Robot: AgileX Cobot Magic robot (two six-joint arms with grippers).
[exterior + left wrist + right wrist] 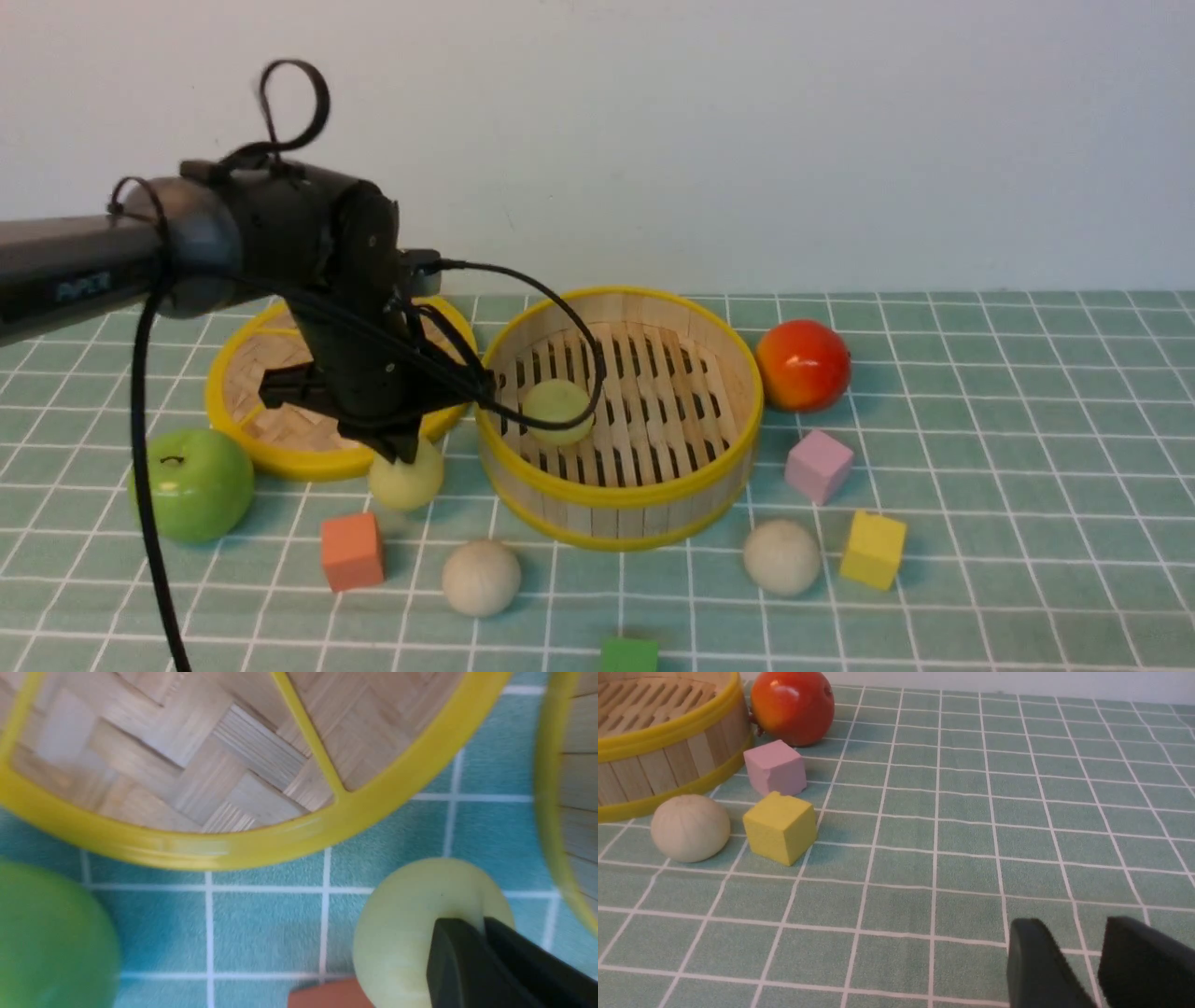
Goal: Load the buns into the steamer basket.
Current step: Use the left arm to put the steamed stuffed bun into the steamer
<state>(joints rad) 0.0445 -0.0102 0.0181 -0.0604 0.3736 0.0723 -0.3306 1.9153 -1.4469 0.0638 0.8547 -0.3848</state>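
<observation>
The left gripper (401, 455) points straight down with its 2 fingers (455, 966) pressed together right on top of a pale green bun (407, 481). The bun bulges out on both sides of the tips, so they are not around it. I cannot tell whether they have nipped a bit of its top or merely touch it. To me that looks a weak hold for a lift: a round ball caught only at its crown could slip or roll.

The steamer basket (618, 492) stands just beside this gripper, on its right, so the carry would be short, up over the yellow rim and in. A second green bun (557, 412) already lies on the slats there. Just behind the gripper lies the woven lid (280, 459), set aside to leave the basket open. A green apple (192, 485) sits near on its left, and an orange block (352, 552) is close in front.

1 white bun (481, 578) waits on the cloth (1027, 467) in front of the gripper and to its right. The other white bun (690, 828) lies well ahead of the right gripper (1076, 927), beside a yellow block (780, 827). That gripper hangs low over bare cloth, spread and empty, seemingly waiting.
</observation>
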